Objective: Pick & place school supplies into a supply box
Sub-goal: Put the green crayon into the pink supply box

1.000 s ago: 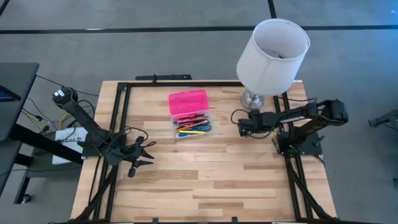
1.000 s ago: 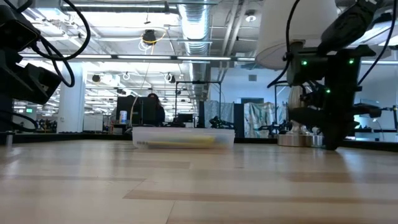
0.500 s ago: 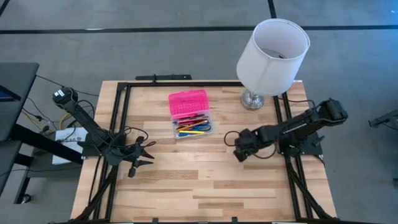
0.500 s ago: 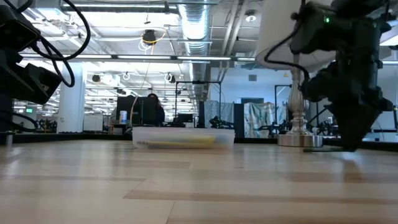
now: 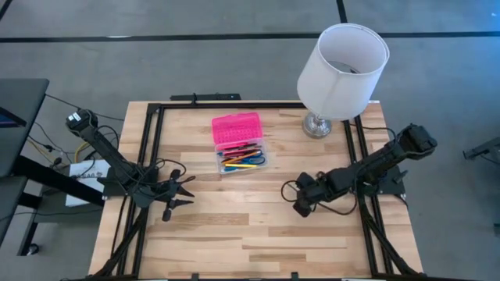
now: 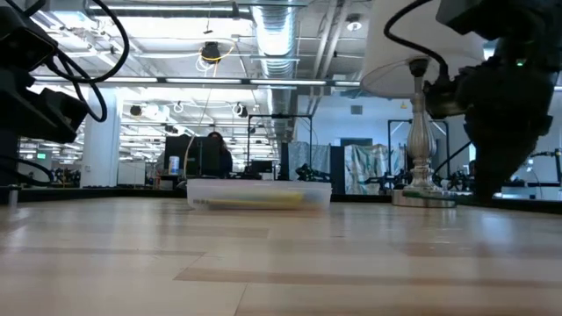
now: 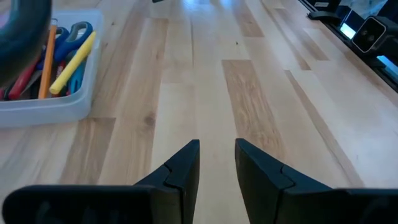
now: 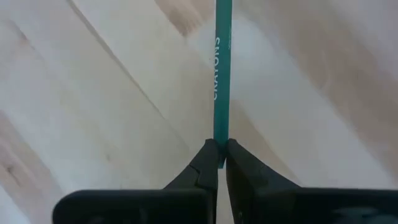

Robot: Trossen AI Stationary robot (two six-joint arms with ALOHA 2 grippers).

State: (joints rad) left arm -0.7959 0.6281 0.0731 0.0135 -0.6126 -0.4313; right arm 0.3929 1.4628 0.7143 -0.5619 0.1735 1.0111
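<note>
A: Why is the desk (image 5: 258, 226) so bare?
B: The supplies (image 5: 241, 161) already fill the supply box (image 5: 238, 144), upper centre, pink lid folded back.

A: And the right gripper (image 5: 301, 204), lower right?
B: Jaws pinching 1 green pencil (image 8: 221, 74), probably for the box. The left gripper (image 5: 181, 193), middle left, waits with jaws slightly spread.

The supply box (image 5: 240, 144) sits in the upper middle of the high view. It is open, with its textured hot-pink lid (image 5: 236, 129) lying flat on the far side. Its clear base (image 5: 243, 161) holds a heap of school supplies (image 5: 241, 161): orange, blue, red and yellow sticks and blue-handled scissors (image 7: 75, 32). One thin green pencil (image 8: 221, 74) with pale lettering is pinched at its end by the right end effector (image 8: 219, 160), right of centre in the high view.
</note>
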